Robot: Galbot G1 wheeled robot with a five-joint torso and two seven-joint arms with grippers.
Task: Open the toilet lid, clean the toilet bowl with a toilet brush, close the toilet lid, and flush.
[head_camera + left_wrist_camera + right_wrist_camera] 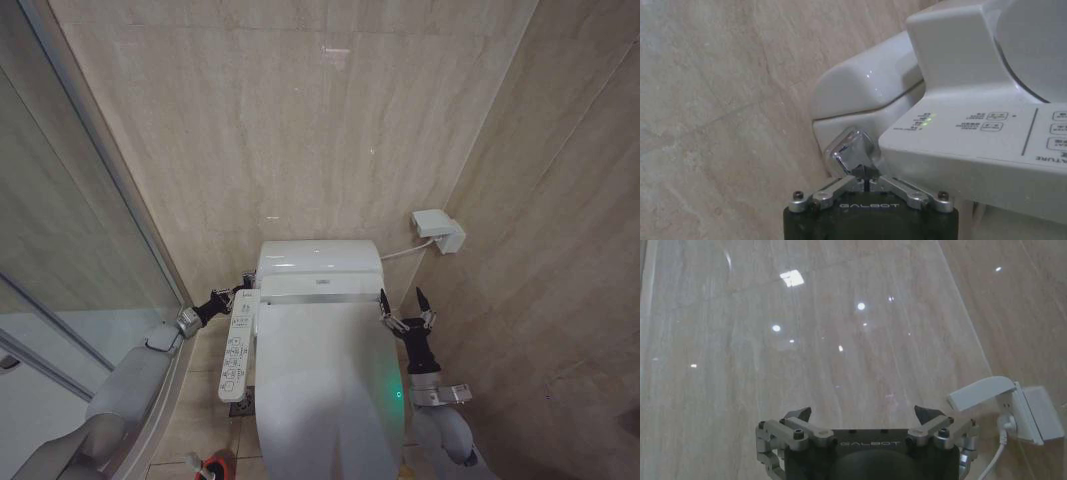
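Beige tiled walls enclosed the toilet, whose lid [325,385] lay closed over the bowl [318,268]. At its rear left, the left tool [867,181] was pinched closed against the chrome flush lever [850,152]. Beside the lid's right edge, the right tool [406,308] hovered open.

Head view high above the toilet bowl [330,390]; wrist views close, perhaps both sharing the wall.

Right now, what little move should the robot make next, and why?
Probably press the chrome flush lever: the toilet lid is already down, and the left end effector, fingers closed, sits right at the lever. The right end effector waits open beside the toilet.
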